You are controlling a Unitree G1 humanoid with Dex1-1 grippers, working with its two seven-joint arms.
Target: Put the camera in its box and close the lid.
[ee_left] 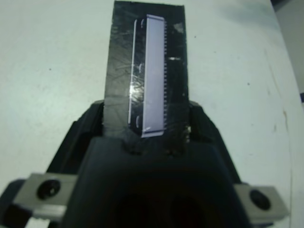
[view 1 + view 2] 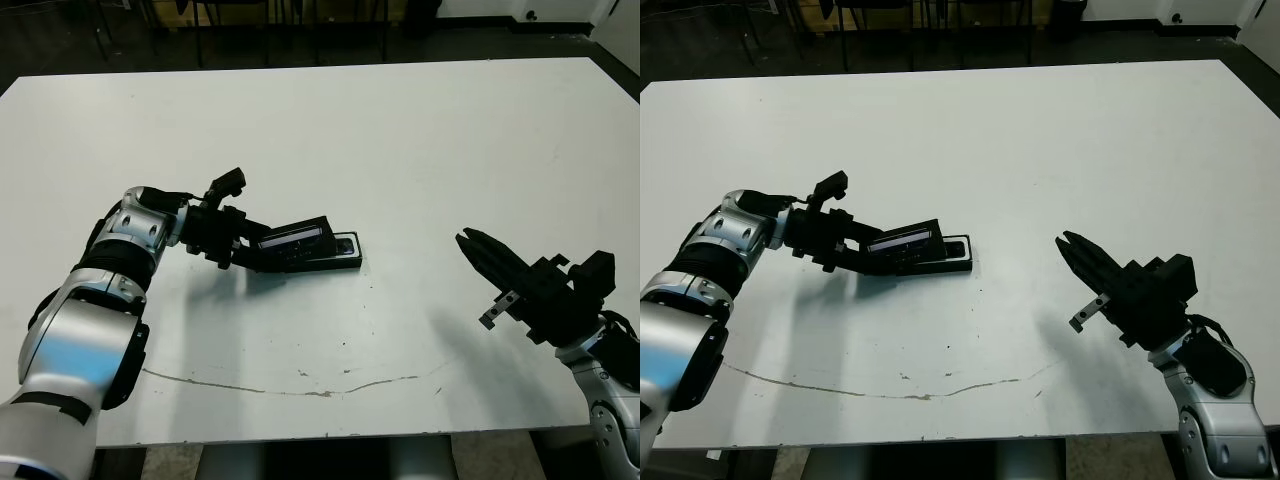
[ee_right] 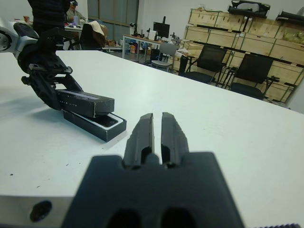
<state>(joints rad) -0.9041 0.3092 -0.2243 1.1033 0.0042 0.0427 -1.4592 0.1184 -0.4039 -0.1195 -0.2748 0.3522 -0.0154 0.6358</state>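
Left of centre in the head view, the left gripper (image 2: 240,250) pinches the near end of the lid (image 2: 292,238), its two fingers pressed against the lid's long edges, as the left wrist view shows. The lid, its pale shiny strip (image 1: 153,76) facing up, tilts over the box (image 2: 335,255), the far end raised and the held end low, covering most of the tray. At the box's uncovered right end, a glossy black bar, the camera (image 3: 105,120), lies inside the tray against a thin white lining. At the lower right of the head view, well apart from the box, the right gripper (image 2: 1072,245) hovers above the table (image 2: 400,150), its fingers (image 3: 140,137) pressed almost together with only a thin slit between them, holding nothing and pointing toward the box.
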